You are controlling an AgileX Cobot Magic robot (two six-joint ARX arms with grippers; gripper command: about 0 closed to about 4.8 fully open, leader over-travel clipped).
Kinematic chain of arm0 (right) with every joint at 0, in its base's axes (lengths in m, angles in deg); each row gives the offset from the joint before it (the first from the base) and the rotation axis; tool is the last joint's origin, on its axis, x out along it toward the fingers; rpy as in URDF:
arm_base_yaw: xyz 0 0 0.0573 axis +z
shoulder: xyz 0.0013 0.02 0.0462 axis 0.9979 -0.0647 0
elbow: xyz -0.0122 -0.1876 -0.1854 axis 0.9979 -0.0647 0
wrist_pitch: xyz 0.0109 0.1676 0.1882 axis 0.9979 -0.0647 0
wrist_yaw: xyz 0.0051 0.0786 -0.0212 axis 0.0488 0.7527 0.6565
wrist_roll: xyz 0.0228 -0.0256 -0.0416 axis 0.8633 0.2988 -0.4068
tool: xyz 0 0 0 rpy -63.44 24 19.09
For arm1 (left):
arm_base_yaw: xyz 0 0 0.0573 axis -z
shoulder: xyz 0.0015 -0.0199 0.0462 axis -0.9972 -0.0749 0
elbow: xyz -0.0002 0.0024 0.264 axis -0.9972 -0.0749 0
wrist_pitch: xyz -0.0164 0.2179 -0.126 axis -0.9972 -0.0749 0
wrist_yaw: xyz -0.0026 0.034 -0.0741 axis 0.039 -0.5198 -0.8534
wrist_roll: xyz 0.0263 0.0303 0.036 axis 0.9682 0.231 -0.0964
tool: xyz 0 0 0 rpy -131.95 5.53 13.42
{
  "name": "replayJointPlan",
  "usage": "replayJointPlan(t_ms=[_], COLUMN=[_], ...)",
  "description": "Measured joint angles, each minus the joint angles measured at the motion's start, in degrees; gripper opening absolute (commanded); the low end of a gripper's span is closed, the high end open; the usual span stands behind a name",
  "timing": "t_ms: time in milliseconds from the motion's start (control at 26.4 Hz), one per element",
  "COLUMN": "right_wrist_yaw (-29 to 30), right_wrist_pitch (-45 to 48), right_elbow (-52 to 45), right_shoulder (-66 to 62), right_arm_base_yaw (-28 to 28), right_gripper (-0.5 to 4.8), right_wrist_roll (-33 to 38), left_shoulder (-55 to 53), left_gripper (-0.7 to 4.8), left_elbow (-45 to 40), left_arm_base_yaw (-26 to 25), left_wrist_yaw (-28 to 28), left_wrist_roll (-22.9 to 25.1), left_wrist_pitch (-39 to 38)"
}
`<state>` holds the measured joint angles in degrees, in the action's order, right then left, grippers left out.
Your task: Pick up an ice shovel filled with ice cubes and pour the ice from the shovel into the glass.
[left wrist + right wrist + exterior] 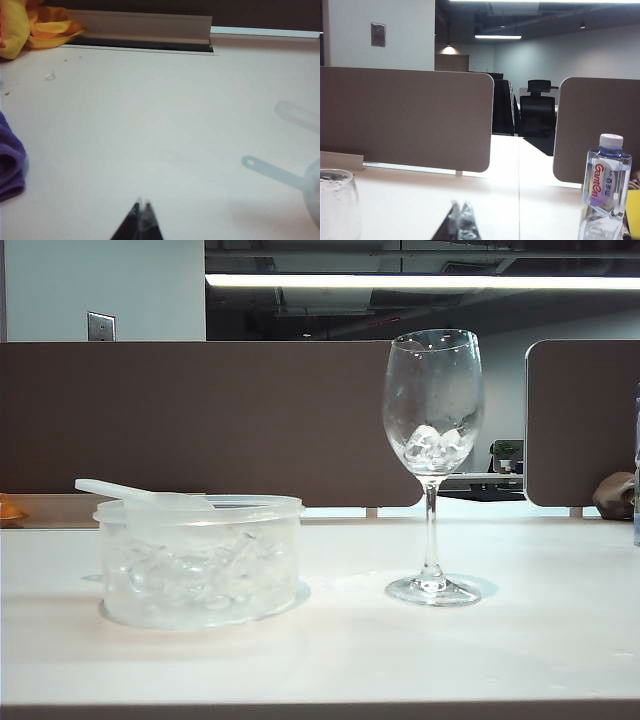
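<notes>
Closest to me in the exterior view is the round clear plastic tub (200, 560) sitting on the pale worktop (400, 650), packed with ice. The ice shovel (140, 494) lies flat across the tub's rim, handle poking out to the left. Off to the right, apart from the tub, stands the glass (433, 465) — upright, fogged, with a few ice cubes (433, 444) piled in the bottom of its bowl. No arms show up in this view. Brown divider panels (200, 420) run along the back edge.

Left wrist view: the left pincer (141, 210) sits low over bare worktop, its dark tips pressed together, clenched on nothing. Out near the edge of the picture there's a pale translucent handle, blurry, which looks like the ice shovel (272, 171) — its bowl is cut off. A purple cloth (10, 160) and an orange-yellow cloth (30, 25) lie on the far side from it, and a tiny clear lump (50, 76) rests on the surface near the orange one.

Right wrist view: the right pincer (461, 220) points out level across the room, tips together too, holding nothing. The rim of the glass (337, 200) peeks in at one corner, and a water bottle (605, 185) with a red-lettered label stands at the other.
</notes>
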<state>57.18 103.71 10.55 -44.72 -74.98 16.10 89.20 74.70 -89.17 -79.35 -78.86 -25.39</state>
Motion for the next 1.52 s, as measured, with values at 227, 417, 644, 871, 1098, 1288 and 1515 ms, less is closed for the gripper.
replayJointPlan(t_ms=[227, 417, 644, 871, 1098, 1288, 1515], right_wrist_yaw=[-0.07, 0.00, -1.51, -3.30, -2.62, -2.56, -2.21], right_wrist_pitch=[-5.99, -21.57, -29.31, -30.64, -30.67, -30.69, -30.69], right_elbow=[0.00, 0.00, 0.00, 0.00, 0.00, 0.00, 0.00], right_shoulder=[0.02, -0.02, -0.02, 0.00, 0.00, 0.00, 0.00], right_arm_base_yaw=[-0.50, -1.25, -4.94, -9.20, -12.48, -10.62, -10.08], right_gripper=[0.00, 0.00, 0.00, 0.00, -0.01, -0.01, -0.01], right_wrist_roll=[0.44, 1.79, 4.61, 7.17, 9.11, 9.49, 9.49], left_shoulder=[0.00, 0.00, 0.00, -0.02, 0.00, 0.00, 0.00], left_gripper=[-0.02, -0.02, -0.02, -0.02, -0.02, -0.02, -0.02], left_elbow=[0.00, 0.00, 0.00, 0.00, 0.00, 0.00, 0.00], left_arm_base_yaw=[0.00, 0.00, 0.00, 0.00, 0.00, 0.00, 0.00], left_wrist_yaw=[0.00, 0.00, 0.00, 0.00, 0.00, 0.00, 0.00], left_wrist_roll=[0.00, 0.00, 0.00, 0.00, 0.00, 0.00, 0.00], left_wrist_pitch=[0.00, 0.00, 0.00, 0.00, 0.00, 0.00, 0.00])
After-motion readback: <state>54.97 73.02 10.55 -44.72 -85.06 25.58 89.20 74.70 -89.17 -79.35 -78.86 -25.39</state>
